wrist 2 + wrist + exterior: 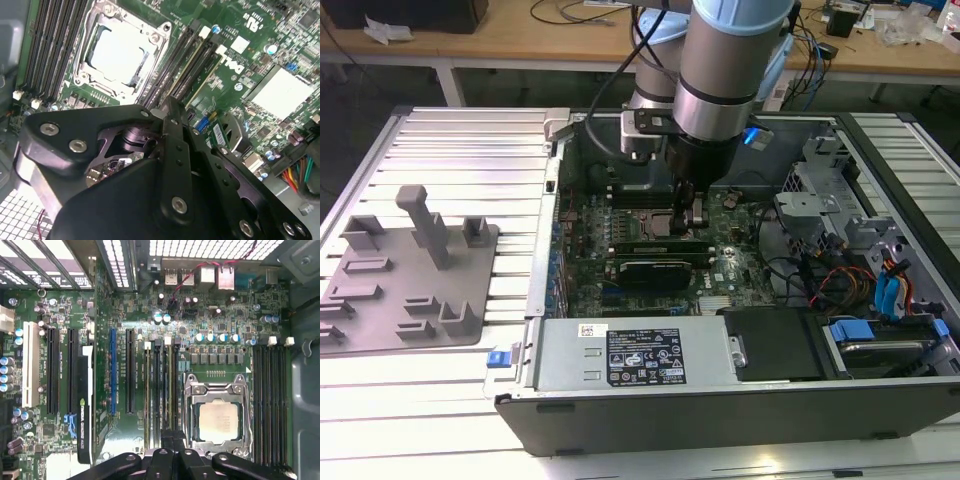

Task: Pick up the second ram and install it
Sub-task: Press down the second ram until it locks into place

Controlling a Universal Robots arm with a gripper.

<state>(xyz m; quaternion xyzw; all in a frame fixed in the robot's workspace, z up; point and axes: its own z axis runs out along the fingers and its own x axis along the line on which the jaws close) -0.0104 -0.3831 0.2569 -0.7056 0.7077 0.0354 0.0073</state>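
Exterior view first: a grey fixture plate (410,280) with upright posts lies at the left edge of the slatted table (470,140). Just beside it, toward the exterior view's right, stands the open computer case (720,410). A silver power supply (640,350) lies along the case's near edge, and the green motherboard (590,215) covers its floor. The arm (725,60) comes down from the far edge into the middle of the case. The gripper (692,215) is low over the board, close to the memory slots. At the right edge of the case are the drive bays (880,270) with blue tabs and bundled cables.

In the first wrist view, the second ram (173,390) stands edge-on in the row of slots just beside the square silver processor (217,421). One end of it runs in under the gripper (173,440). A further bank of dark memory slots (270,400) lies on the processor's other side, near the case wall.

In the second wrist view, the gripper (172,112) sits right over the near end of the same stick (192,67), with the processor (117,52) alongside. The gripper is not clamped on the stick; whether it is resting on it or apart from it, I cannot tell.
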